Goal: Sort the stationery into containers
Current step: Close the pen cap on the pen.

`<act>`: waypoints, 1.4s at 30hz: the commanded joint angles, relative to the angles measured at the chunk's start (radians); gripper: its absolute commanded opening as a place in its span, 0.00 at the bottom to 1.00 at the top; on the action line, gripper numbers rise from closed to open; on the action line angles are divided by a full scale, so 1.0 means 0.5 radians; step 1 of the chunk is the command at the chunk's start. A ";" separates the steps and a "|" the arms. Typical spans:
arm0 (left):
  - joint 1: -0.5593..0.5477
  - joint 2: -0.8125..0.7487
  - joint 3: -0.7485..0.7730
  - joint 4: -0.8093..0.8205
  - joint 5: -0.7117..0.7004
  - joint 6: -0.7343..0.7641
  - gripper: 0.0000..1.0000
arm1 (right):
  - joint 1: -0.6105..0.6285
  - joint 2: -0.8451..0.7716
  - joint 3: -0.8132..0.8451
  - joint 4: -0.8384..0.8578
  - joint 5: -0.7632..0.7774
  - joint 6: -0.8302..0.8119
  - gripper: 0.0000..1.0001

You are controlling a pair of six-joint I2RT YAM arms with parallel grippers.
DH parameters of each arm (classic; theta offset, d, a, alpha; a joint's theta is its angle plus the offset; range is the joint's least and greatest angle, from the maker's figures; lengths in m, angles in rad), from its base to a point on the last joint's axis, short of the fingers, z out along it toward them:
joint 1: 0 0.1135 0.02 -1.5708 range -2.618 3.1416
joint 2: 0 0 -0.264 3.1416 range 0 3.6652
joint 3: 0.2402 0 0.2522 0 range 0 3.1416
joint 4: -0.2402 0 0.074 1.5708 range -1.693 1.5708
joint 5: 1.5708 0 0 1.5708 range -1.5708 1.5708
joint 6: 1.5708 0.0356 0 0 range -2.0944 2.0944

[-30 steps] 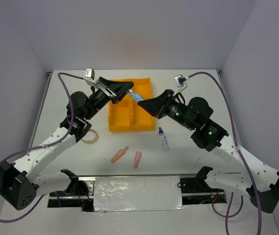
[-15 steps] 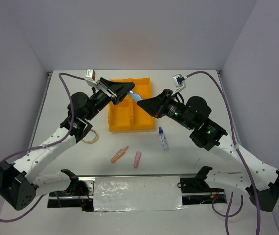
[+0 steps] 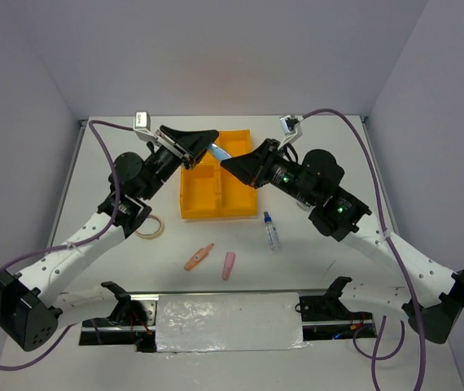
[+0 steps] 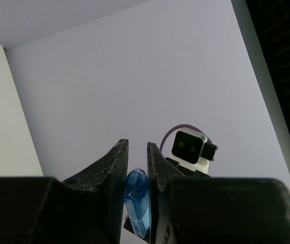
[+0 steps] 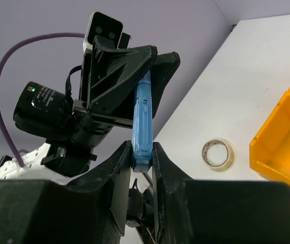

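A light-blue stick (image 3: 220,152) hangs in the air over the far part of the orange-yellow tray (image 3: 202,205), held at both ends. My left gripper (image 3: 212,144) is shut on its rounded end (image 4: 136,182). My right gripper (image 3: 227,162) is shut on its squared end (image 5: 142,152). In the right wrist view the stick (image 5: 143,109) runs from my right gripper (image 5: 142,148) up into the left one (image 5: 144,66). A beige tape ring (image 3: 149,226), two pink sticks (image 3: 199,257) (image 3: 229,265) and a clear bottle with a blue cap (image 3: 272,230) lie on the table.
The tray's four compartments are partly hidden by both grippers. The tape ring (image 5: 218,154) lies left of the tray's wall (image 5: 282,147). White table spreads around the loose items. Purple cables arc above each arm.
Both grippers, still shut on the light-blue stick, have risen and shifted a little toward the far left. The items on the table have not moved.
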 commanded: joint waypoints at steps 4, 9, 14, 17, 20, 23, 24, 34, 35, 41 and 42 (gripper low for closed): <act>-0.165 0.008 -0.007 -0.161 0.262 0.181 0.00 | 0.018 0.078 0.215 0.344 -0.064 -0.113 0.00; -0.318 0.057 -0.007 -0.109 0.244 0.200 0.00 | 0.015 0.133 0.227 0.369 -0.073 -0.156 0.00; -0.469 0.072 -0.032 -0.131 0.176 0.239 0.00 | 0.009 0.192 0.303 0.369 -0.082 -0.192 0.00; -0.506 0.060 -0.020 -0.186 0.161 0.270 0.00 | -0.001 0.238 0.371 0.332 -0.107 -0.245 0.00; -0.549 0.029 -0.029 -0.244 0.149 0.313 0.00 | -0.022 0.274 0.432 0.304 -0.143 -0.281 0.00; -0.567 -0.014 -0.090 -0.253 0.124 0.304 0.00 | -0.025 0.293 0.430 0.313 -0.189 -0.297 0.00; -0.567 -0.038 -0.084 -0.284 0.106 0.313 0.00 | -0.025 0.293 0.417 0.320 -0.214 -0.297 0.00; -0.451 -0.094 0.370 -0.977 -0.131 0.663 0.58 | -0.022 0.115 0.062 0.329 -0.358 -0.374 0.00; -0.432 -0.100 0.385 -1.002 -0.134 0.660 0.84 | -0.019 0.103 0.037 0.320 -0.355 -0.367 0.00; -0.294 -0.042 0.633 -1.268 -0.229 0.681 0.99 | -0.025 -0.004 -0.153 0.295 -0.276 -0.346 0.00; -0.279 -0.020 0.661 -1.302 -0.256 0.687 0.99 | -0.022 -0.014 -0.169 0.274 -0.269 -0.346 0.00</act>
